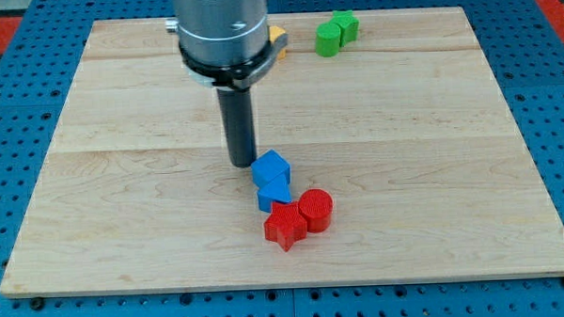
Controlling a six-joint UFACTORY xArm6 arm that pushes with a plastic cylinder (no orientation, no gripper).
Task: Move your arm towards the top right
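My tip (242, 164) rests on the wooden board just left of the blue cube (271, 167), almost touching it. Below that cube lies a second blue block (275, 194), wedge-like in shape. Under them sit a red star-shaped block (285, 224) and a red cylinder (315, 210), side by side and touching. At the view's top, right of the arm, stand two green blocks (336, 32) pressed together. A yellow-orange block (278, 35) peeks out from behind the arm body, mostly hidden.
The wooden board (123, 183) lies on a blue perforated table (8, 112). The arm's grey body (223, 29) covers part of the board's top middle.
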